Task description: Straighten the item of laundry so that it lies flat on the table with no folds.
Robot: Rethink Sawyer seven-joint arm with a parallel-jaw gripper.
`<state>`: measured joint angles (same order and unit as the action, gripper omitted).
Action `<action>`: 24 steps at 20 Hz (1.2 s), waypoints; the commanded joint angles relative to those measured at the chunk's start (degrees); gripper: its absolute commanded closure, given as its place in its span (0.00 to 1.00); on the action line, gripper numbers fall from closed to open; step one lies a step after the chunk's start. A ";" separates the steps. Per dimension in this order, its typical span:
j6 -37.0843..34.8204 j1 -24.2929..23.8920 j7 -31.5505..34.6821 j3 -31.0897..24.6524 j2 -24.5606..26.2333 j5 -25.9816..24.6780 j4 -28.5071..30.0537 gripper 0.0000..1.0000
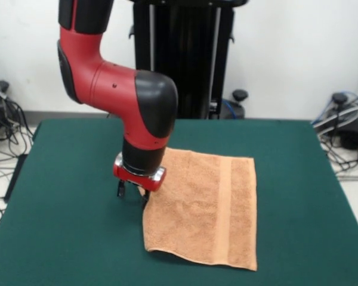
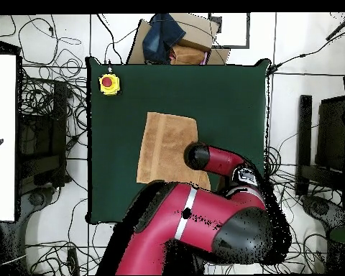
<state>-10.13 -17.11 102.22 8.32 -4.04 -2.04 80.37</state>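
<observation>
Towel [image 1: 206,205]: nearest you, spread on the green surface [image 1: 71,226], band stripe at right. Gripper [image 1: 133,193]: at its left edge; it is open.

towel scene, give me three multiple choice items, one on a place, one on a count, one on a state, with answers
1. Where is the tool relative to the towel in the front view?
A. at its left edge
B. at its right edge
C. far off it

2. How many woven stripes show on the towel in the front view?
A. none
B. one
C. three

3. How does the towel lie on the table?
A. crumpled in a ball
B. hanging off the edge
C. spread out, mostly flat

Answers: 1 A, the tool stands by the left edge. 2 B, a single band runs near the right side. 3 C, it lies spread on the green top.
</observation>
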 commanded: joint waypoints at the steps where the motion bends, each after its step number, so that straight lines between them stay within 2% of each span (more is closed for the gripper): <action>1: 1.43 2.67 15.52 -1.74 -0.63 6.70 1.68 0.00; 24: -0.11 4.81 15.43 -3.11 -3.31 14.31 4.71 0.00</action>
<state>-10.13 -14.17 102.22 8.32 -7.25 7.63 81.21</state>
